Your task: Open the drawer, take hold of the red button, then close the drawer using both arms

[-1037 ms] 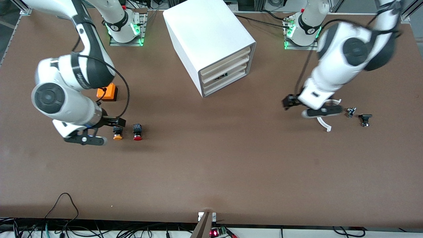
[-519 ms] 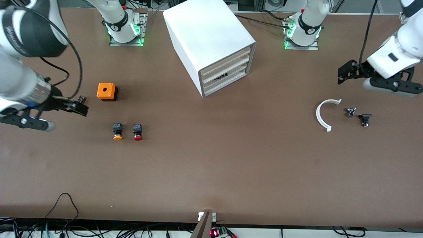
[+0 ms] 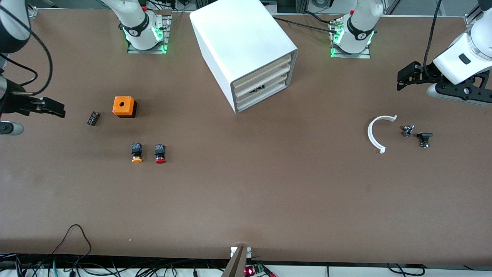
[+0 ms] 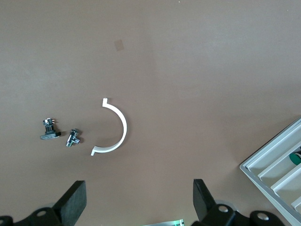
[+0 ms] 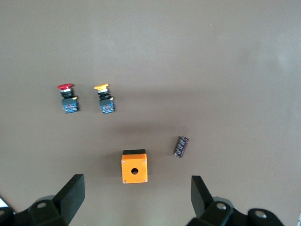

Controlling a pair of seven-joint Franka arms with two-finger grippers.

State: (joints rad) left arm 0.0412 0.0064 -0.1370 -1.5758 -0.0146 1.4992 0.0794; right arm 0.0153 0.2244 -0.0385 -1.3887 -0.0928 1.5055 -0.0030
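While both arms are held high at the table's two ends, the red-capped button [image 3: 160, 153] is seen lying on the bare table [image 3: 246, 192], just beside an orange-capped button [image 3: 136, 153] that lies toward the right arm's end. An orange box with a hole [image 3: 124, 106] stands farther from the front camera than the two buttons, and a small dark component [image 3: 92, 118] lies beside it toward the right arm's end. The right gripper [image 5: 137, 200] is held over that end of the table, its fingers spread wide apart and nothing between them. The left gripper [image 4: 139, 203] is held over the left arm's end, its fingers likewise wide apart and empty. A white curved piece [image 3: 376, 132], a small metal fitting [image 3: 407, 130] and a black-topped fitting [image 3: 424, 138] lie near one another on the table there. The white cabinet [image 3: 242, 42] stands between the two arm bases, and all four of its drawers, including the lower drawer [image 3: 261, 93], are seen shut.
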